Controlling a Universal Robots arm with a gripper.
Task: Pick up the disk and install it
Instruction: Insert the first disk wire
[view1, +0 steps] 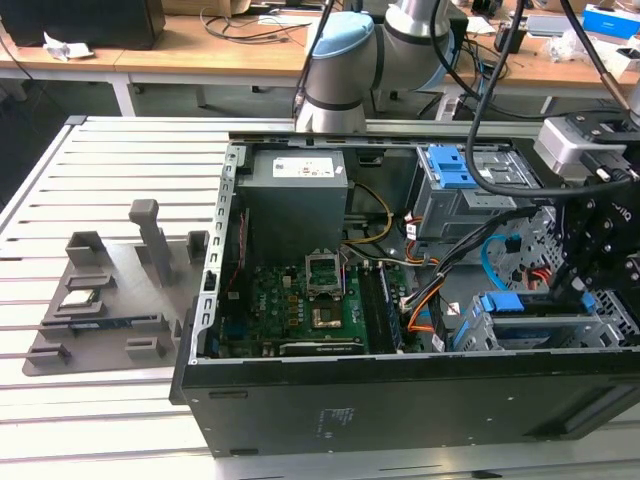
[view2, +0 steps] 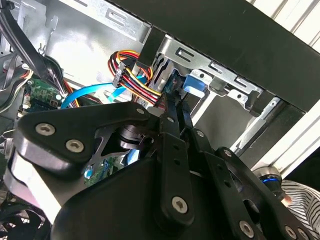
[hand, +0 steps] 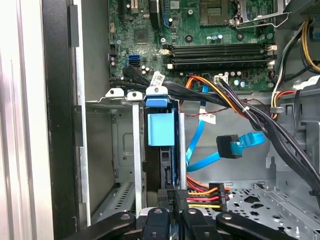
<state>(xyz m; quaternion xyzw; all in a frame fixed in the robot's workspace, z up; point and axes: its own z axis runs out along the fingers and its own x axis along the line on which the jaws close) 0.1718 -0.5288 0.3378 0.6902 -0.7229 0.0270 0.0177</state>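
I have the gripper (hand: 170, 212) closed, its fingers pressed against the end of the disk from above, and the disk sits down in the drive cage (view1: 545, 325) at about four o'clock from the motherboard (view1: 300, 300) in the exterior view. I judge this the seating step; any further push should be straight along the cage rails, clear of the cables (hand: 205, 192).

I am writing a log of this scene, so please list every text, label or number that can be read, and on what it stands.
No text can be read with certainty.
White label on the power supply: too small to read.
White print on the case side panel: blurred.
White tag on the cables: too small to read.
Blue carrier of the disk, touched by the gripper: no print visible.
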